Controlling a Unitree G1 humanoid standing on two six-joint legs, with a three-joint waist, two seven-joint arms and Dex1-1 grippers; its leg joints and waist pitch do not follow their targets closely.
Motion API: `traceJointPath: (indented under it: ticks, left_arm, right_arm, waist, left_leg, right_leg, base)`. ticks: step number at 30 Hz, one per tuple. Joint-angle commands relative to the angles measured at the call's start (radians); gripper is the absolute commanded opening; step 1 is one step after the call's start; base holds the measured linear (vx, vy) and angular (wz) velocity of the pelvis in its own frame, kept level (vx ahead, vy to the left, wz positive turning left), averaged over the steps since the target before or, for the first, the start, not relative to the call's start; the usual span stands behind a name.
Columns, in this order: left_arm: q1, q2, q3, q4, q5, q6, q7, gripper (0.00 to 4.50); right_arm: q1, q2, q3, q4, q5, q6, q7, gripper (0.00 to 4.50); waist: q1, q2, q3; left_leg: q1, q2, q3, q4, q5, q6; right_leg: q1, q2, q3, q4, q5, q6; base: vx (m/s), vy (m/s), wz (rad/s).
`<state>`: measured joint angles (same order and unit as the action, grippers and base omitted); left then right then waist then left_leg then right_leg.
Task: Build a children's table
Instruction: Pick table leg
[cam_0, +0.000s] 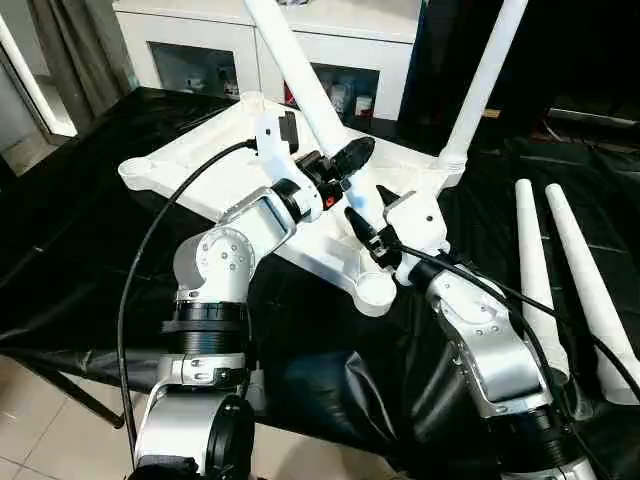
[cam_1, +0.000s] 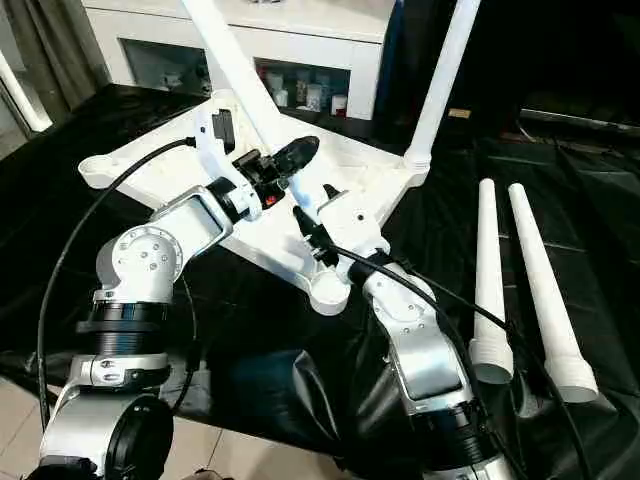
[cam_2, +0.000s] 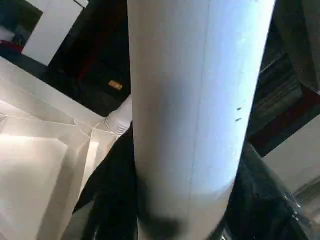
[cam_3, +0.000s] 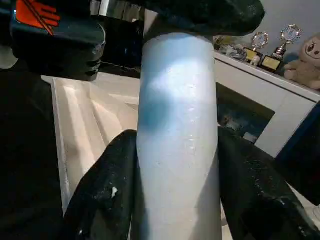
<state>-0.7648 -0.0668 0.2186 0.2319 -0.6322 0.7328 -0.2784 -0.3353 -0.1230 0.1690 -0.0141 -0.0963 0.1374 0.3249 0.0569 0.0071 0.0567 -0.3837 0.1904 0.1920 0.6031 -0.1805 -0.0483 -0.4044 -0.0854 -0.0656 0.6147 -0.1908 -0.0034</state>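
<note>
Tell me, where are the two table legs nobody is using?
The two spare legs lie side by side on the black cloth, on the robot's right, beside the tabletop.

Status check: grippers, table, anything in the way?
Left gripper and right gripper both clamped on tilted leg. Tabletop upside down, second leg socketed upright. Two legs lying loose. Nothing blocking.

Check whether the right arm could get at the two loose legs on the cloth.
Probably yes, once freed. The loose legs lie uncovered beside the right arm, nothing between. But the right gripper is shut on the tilted leg, as is the left gripper.
</note>
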Motion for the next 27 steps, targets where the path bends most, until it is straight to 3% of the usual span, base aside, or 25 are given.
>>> traceJointPath:
  ticks: [1,3,6,7,8,13,15,16,19,22,23,27]
  left_arm:
    - [-0.006,0.007,-0.004,-0.013,0.007,-0.002,0.010,1.90]
    - [-0.007,0.005,0.001,-0.012,0.006,-0.011,0.013,1.89]
    - [0.000,0.016,-0.006,-0.022,0.007,-0.008,0.002,1.88]
    - [0.001,0.018,-0.008,-0.023,0.008,-0.007,0.000,1.88]
    - [0.005,0.020,-0.008,-0.026,0.008,-0.010,0.001,1.88]
    - [0.006,0.047,-0.030,-0.029,0.023,-0.015,-0.034,1.88]
    - [0.003,0.090,-0.071,-0.022,0.052,-0.026,-0.089,1.88]
    - [0.000,0.125,-0.102,-0.020,0.064,-0.024,-0.143,1.88]
    - [-0.003,0.187,-0.157,-0.034,0.070,-0.005,-0.242,1.88]
    - [-0.007,0.226,-0.190,-0.044,0.071,0.012,-0.302,1.88]
    - [-0.019,0.249,-0.199,-0.054,0.054,0.034,-0.343,1.88]
    - [-0.035,0.269,-0.207,-0.063,0.029,0.050,-0.398,1.88]
  right_arm:
    - [-0.024,-0.002,-0.001,0.004,-0.009,-0.028,-0.018,1.89]
    - [-0.027,-0.003,0.000,0.012,-0.001,-0.053,-0.007,1.89]
    - [-0.031,0.003,-0.012,0.015,0.035,-0.052,0.015,2.59]
    - [-0.031,0.005,-0.014,0.016,0.042,-0.051,0.019,2.61]
    - [-0.036,0.003,-0.017,0.018,0.050,-0.052,0.027,2.61]
    - [-0.042,-0.007,-0.040,0.010,0.091,-0.028,0.059,3.07]
    - [-0.046,-0.023,-0.080,-0.024,0.215,0.063,0.155,3.30]
    - [-0.052,-0.037,-0.114,-0.058,0.331,0.173,0.231,3.30]
    - [-0.070,-0.101,-0.137,-0.094,0.464,0.345,0.347,3.39]
    - [-0.084,-0.157,-0.139,-0.106,0.527,0.426,0.426,3.39]
    - [-0.101,-0.196,-0.140,-0.107,0.587,0.515,0.480,3.39]
    - [-0.113,-0.238,-0.127,-0.111,0.633,0.607,0.532,3.39]
  waist:
    - [0.000,-0.012,-0.074]
    - [-0.001,-0.018,-0.075]
    - [0.001,-0.016,-0.074]
    - [0.000,-0.022,-0.074]
    - [0.001,-0.019,-0.075]
    - [0.001,-0.024,-0.075]
    - [0.003,-0.029,-0.074]
    - [0.005,-0.029,-0.075]
    - [0.008,-0.026,-0.076]
    - [0.012,-0.027,-0.076]
    - [0.011,-0.031,-0.076]
    - [0.016,-0.032,-0.074]
  left_leg:
    - [0.014,0.026,-0.013,-0.057,-0.092,0.071]
    - [0.013,0.026,-0.013,-0.056,-0.084,0.073]
    - [0.013,0.026,-0.013,-0.056,-0.085,0.075]
    - [0.013,0.026,-0.012,-0.056,-0.086,0.077]
    - [0.015,0.028,-0.013,-0.056,-0.085,0.082]
    - [0.015,0.028,-0.013,-0.057,-0.078,0.081]
    - [0.017,0.028,-0.013,-0.058,-0.087,0.098]
    - [0.017,0.030,-0.014,-0.058,-0.087,0.099]
    - [0.019,0.031,-0.016,-0.058,-0.057,0.105]
    - [0.019,0.032,-0.013,-0.056,-0.050,0.093]
    - [0.018,0.032,-0.012,-0.056,-0.053,0.085]
    - [0.018,0.032,-0.011,-0.057,-0.066,0.066]
  right_leg:
    - [0.061,-0.044,0.044,-0.060,-0.051,-0.210]
    - [0.061,-0.045,0.044,-0.059,-0.043,-0.211]
    - [0.061,-0.045,0.044,-0.059,-0.053,-0.208]
    - [0.061,-0.044,0.043,-0.060,-0.052,-0.207]
    - [0.060,-0.045,0.044,-0.057,-0.045,-0.208]
    - [0.060,-0.044,0.044,-0.055,-0.034,-0.211]
    - [0.063,-0.043,0.044,-0.056,-0.034,-0.207]
    - [0.063,-0.045,0.045,-0.053,-0.033,-0.207]
    - [0.065,-0.044,0.044,-0.049,0.002,-0.223]
    - [0.063,-0.048,0.045,-0.047,0.004,-0.238]
    - [0.063,-0.049,0.045,-0.048,-0.006,-0.242]
    - [0.063,-0.052,0.045,-0.050,-0.047,-0.243]
  base:
    - [0.000,0.000,0.00]
    - [0.000,0.000,0.00]
    - [0.000,0.000,0.00]
    - [0.000,0.000,0.00]
    - [0.000,0.000,0.00]
    - [0.000,0.000,0.00]
    - [0.000,0.000,0.00]
    - [0.000,0.000,0.00]
    - [0.000,0.000,0.00]
    - [0.000,0.000,0.00]
    - [0.000,0.000,0.00]
    - [0.000,0.000,0.00]
